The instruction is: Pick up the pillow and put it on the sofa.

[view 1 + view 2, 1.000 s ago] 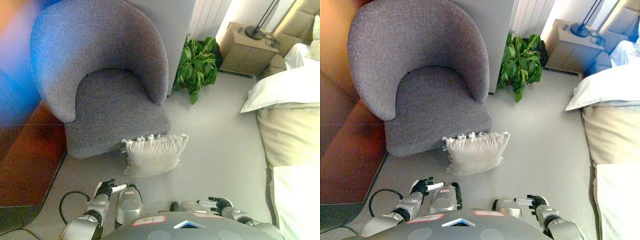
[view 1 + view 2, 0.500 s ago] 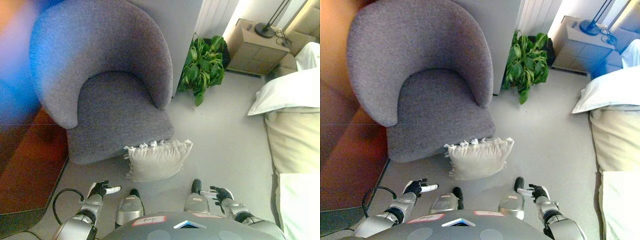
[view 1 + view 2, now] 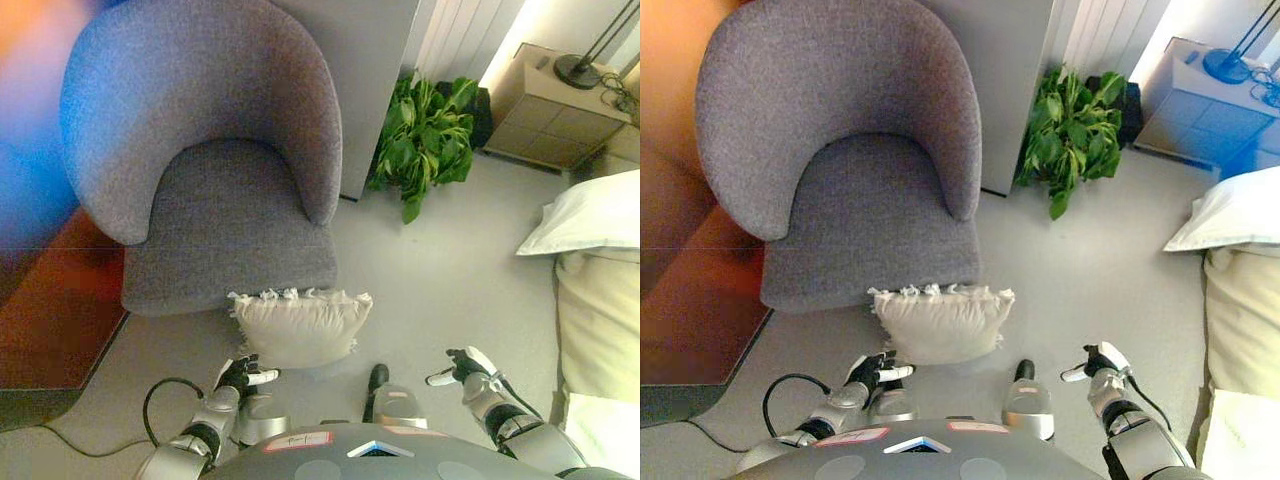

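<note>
One grey armchair [image 3: 215, 170] (the sofa here), seat bare. One bed [image 3: 600, 290] at the right edge w/ a white bed pillow [image 3: 590, 213]. One cream fringed pillow [image 3: 300, 325] on the floor, against the armchair's front edge. One potted plant [image 3: 425, 140], one nightstand [image 3: 555, 105] far right. Vs 0.5 s ago: camera has shifted; left hand [image 3: 240, 375] now just below the pillow's left corner, right hand [image 3: 468, 365] further right; both hands' fingers loosely spread, holding nothing.

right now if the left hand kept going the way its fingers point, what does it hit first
Probably the floor. The left hand points nearly straight down, toward it, though depth is hard to judge.
</note>
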Motion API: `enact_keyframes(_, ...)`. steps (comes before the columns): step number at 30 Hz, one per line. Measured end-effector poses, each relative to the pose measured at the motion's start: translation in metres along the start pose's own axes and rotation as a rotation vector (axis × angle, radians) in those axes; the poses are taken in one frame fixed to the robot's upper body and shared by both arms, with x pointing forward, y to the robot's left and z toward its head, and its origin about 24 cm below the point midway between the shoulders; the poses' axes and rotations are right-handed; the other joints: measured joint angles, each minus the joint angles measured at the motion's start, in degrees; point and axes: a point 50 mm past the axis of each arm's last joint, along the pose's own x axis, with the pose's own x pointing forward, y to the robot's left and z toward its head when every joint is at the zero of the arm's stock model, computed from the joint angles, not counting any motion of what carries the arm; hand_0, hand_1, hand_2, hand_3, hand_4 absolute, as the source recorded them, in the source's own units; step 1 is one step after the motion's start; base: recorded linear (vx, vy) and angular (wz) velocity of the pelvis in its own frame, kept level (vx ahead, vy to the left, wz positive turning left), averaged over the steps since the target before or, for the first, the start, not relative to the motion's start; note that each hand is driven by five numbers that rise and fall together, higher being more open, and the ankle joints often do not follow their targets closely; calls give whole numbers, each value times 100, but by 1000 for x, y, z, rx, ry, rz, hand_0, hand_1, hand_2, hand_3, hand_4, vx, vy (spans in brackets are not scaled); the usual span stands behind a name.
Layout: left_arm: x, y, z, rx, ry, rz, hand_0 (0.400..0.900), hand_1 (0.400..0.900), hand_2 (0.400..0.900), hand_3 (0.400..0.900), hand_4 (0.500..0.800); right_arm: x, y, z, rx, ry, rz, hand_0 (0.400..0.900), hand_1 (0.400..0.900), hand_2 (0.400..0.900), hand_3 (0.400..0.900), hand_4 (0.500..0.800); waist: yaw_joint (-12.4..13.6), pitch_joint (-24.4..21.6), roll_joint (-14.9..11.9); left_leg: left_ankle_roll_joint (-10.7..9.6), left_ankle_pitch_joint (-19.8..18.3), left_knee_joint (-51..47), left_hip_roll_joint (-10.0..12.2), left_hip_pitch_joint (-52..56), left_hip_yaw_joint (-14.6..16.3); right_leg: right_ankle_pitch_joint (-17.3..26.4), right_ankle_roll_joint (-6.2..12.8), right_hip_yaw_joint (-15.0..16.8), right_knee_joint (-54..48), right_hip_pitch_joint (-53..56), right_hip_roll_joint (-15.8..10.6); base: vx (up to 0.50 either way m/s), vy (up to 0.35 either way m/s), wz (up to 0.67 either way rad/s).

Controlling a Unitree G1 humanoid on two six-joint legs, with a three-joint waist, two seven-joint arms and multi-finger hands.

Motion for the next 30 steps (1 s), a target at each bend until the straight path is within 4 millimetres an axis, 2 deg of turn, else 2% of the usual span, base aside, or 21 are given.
enact_keyframes(3,2,7,10,4,-19,17,900,900,900,900,800,2,-9,17,-103,-72,-60,900,900,900,900,800,103,83,138,14,8,21,-98,-114,-92,16,45,-48,10,-45,-96,-7,-63,26)
enact_keyframes(5,4,14,18,3,-35,44,900,900,900,900,800,4,-27,44,-156,-144,-131,900,900,900,900,800,128,207,239,11,12,167,-109,-374,-230,3,56,-93,136,-187,-111,-137,-64,23)
enact_keyframes(7,6,21,37,-2,-72,71,900,900,900,900,800,5,-56,74,-173,-200,-217,900,900,900,900,800,112,409,276,13,10,415,-143,-753,-406,-86,38,-85,445,-535,-194,-188,-23,25)
enact_keyframes(9,8,27,63,-32,-115,98,900,900,900,900,800,1,-91,109,-186,-250,-312,900,900,900,900,800,200,700,319,14,11,758,-233,-1271,-589,-181,27,-33,844,-971,-291,-190,10,33)
enact_keyframes(11,9,34,95,-60,-181,113,900,900,900,900,800,-7,-131,139,-183,-297,-414,900,900,900,900,800,320,1051,328,62,-6,1147,-308,-1879,-763,-293,6,33,1319,-1522,-461,-165,24,38)
enact_keyframes(13,7,40,115,-82,-245,120,900,900,900,900,800,-16,-160,157,-153,-336,-482,900,900,900,900,800,431,1389,370,79,10,1392,-404,-2249,-934,-332,-16,20,1596,-1828,-580,-129,51,32)
enact_keyframes(14,7,42,117,-103,-261,120,900,900,900,900,800,-20,-171,164,-129,-351,-499,900,900,900,900,800,462,1517,402,107,22,1475,-477,-2402,-1001,-367,2,19,1708,-1939,-662,-103,79,25)
enact_keyframes(17,6,48,116,-127,-273,115,900,900,900,900,800,-28,-199,169,-102,-345,-538,900,900,900,900,800,605,1740,544,182,67,1611,-666,-2752,-1086,-411,42,69,1874,-2254,-856,-80,105,16)
enact_keyframes(21,4,59,100,-171,-267,123,900,900,900,900,800,-34,-225,166,-60,-299,-557,900,900,900,900,800,874,1928,744,258,90,1748,-872,-3057,-1159,-405,76,115,1991,-2502,-1014,-51,100,7)
enact_keyframes(26,2,64,84,-248,-239,116,900,900,900,900,800,-42,-243,168,-51,-289,-580,900,900,900,900,800,1063,1997,831,333,104,1855,-1037,-3407,-1172,-338,164,274,1944,-2768,-1098,-59,100,0)
enact_keyframes(30,1,62,83,-261,-254,86,900,900,900,900,800,-47,-251,174,-47,-304,-588,900,900,900,900,800,1103,2018,853,367,106,1855,-1109,-3470,-1136,-290,232,349,1826,-2790,-1131,-45,73,4)
